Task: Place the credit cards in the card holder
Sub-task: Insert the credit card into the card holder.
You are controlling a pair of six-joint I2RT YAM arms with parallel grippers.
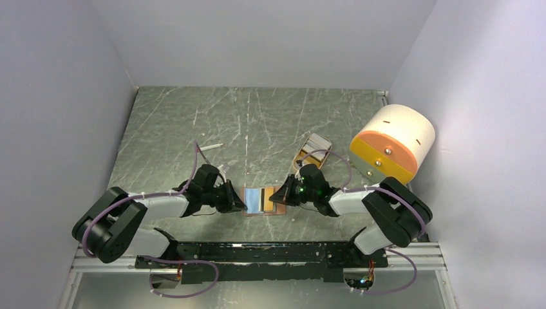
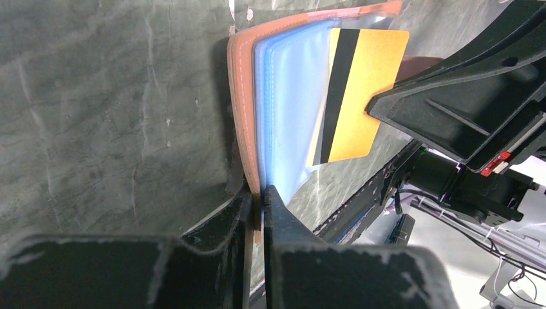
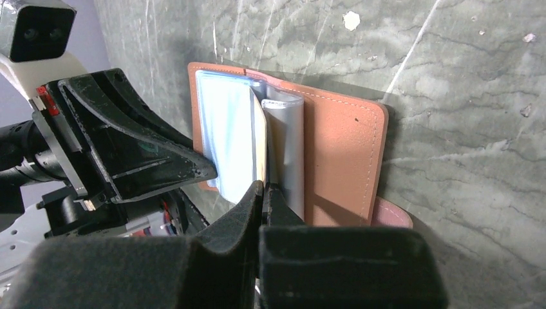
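The reddish-brown leather card holder [image 1: 279, 210] lies open between the arms, with light blue clear sleeves [image 2: 290, 109] inside it. My left gripper [image 2: 256, 193] is shut on the left edge of its cover and sleeve [image 2: 241, 116]. My right gripper [image 3: 264, 188] is shut on the orange-yellow card [image 2: 360, 96], which has a black stripe. It holds the card slanted over the open sleeves, and the card shows edge-on in the right wrist view [image 3: 261, 138]. The leather cover [image 3: 341, 154] lies flat to the right of the card. No other card is clearly in view.
A tan oblong tray [image 1: 312, 152] with something silvery in it sits behind the right gripper [image 1: 285, 195]. A big cream-and-orange cylinder [image 1: 393, 141] stands at the right wall. A small white stick [image 1: 211, 147] lies behind the left gripper [image 1: 239, 206]. Walls close in on three sides.
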